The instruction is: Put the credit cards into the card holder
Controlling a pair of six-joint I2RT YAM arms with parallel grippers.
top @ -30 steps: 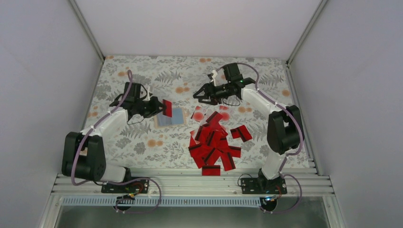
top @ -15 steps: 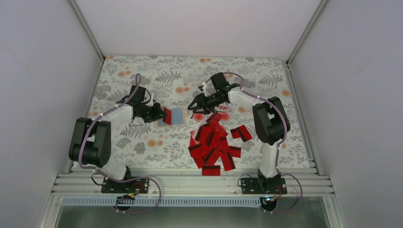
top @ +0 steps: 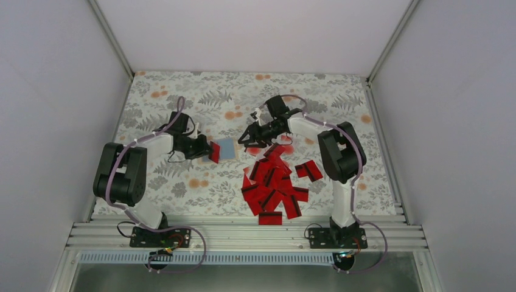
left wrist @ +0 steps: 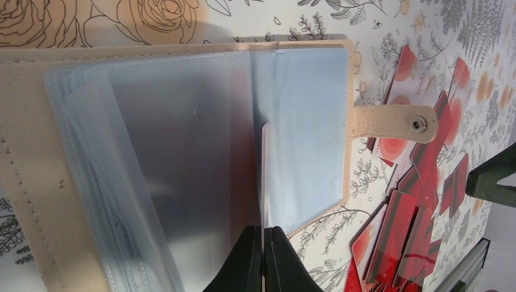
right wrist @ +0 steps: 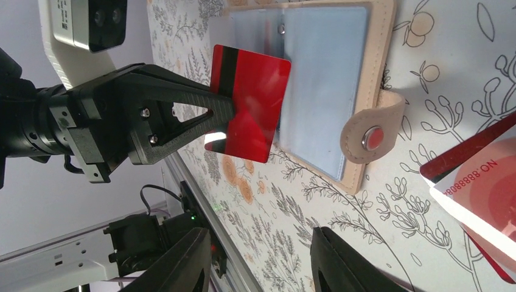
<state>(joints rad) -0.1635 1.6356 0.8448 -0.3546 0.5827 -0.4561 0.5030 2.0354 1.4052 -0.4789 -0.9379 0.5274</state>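
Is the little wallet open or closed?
Open. The card holder lies spread flat, clear sleeves showing, snap strap undone.

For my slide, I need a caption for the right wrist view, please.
Left gripper holds a red card edge-on at the open card holder and its clear sleeves; more cards lie nearby.

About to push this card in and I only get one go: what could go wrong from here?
1. The red card in the left gripper stands edge-on over the clear sleeves; it may slip between sleeves rather than into a pocket.
2. Nothing pins the card holder; the open right gripper hovers beside it, so a push could shove it along the cloth.
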